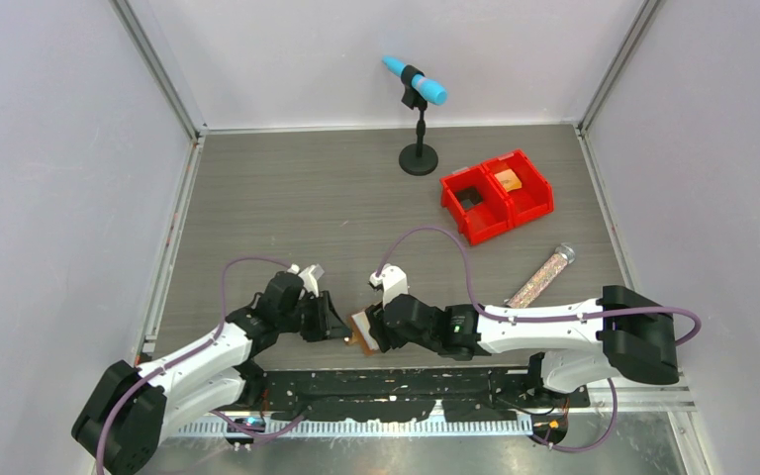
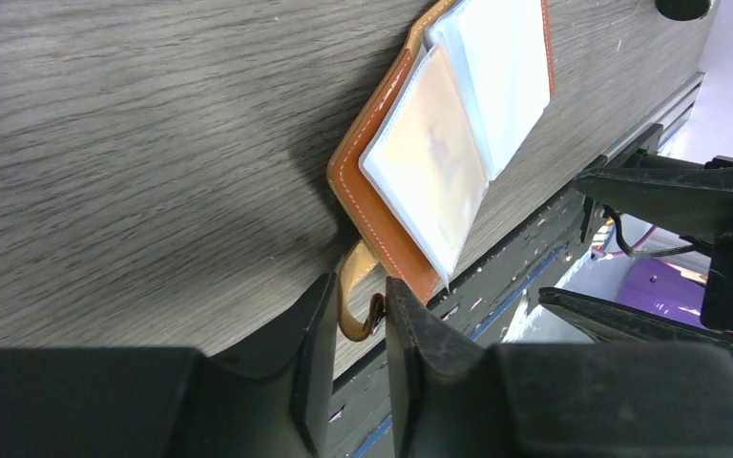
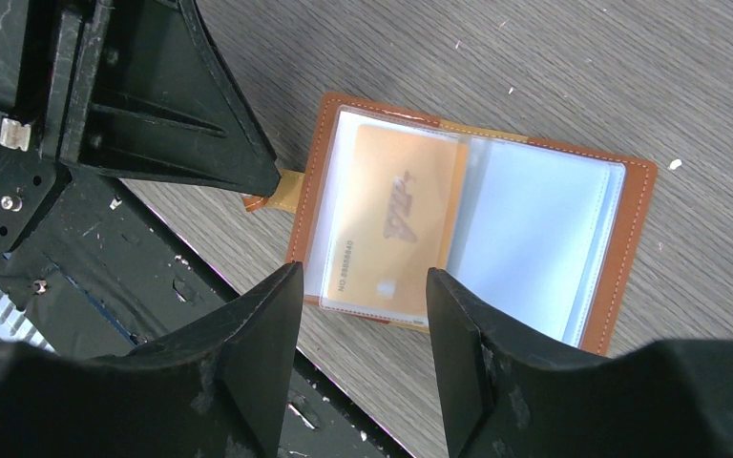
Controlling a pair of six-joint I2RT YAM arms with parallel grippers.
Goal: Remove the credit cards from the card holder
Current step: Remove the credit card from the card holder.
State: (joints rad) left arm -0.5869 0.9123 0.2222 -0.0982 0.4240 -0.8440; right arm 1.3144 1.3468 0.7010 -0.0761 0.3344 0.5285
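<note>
The brown leather card holder (image 1: 361, 332) is held open and tilted above the table at the near edge. Its pale blue-grey sleeves face up (image 3: 534, 239). An orange credit card (image 3: 396, 224) sits inside the clear left sleeve and also shows in the left wrist view (image 2: 429, 172). My left gripper (image 2: 358, 291) is shut on the holder's small curled tab (image 2: 355, 286) at its left edge. It shows in the top view (image 1: 334, 324) and the right wrist view (image 3: 248, 172). My right gripper (image 3: 363, 286) is open and empty, hovering just above the card's near edge (image 1: 376, 332).
Two joined red plastic bins (image 1: 495, 193) stand at the back right. A clear tube of sprinkles (image 1: 541, 275) lies in front of them. A blue microphone on a black stand (image 1: 418, 119) is at the back. The black metal rail (image 3: 105, 277) runs along the near edge.
</note>
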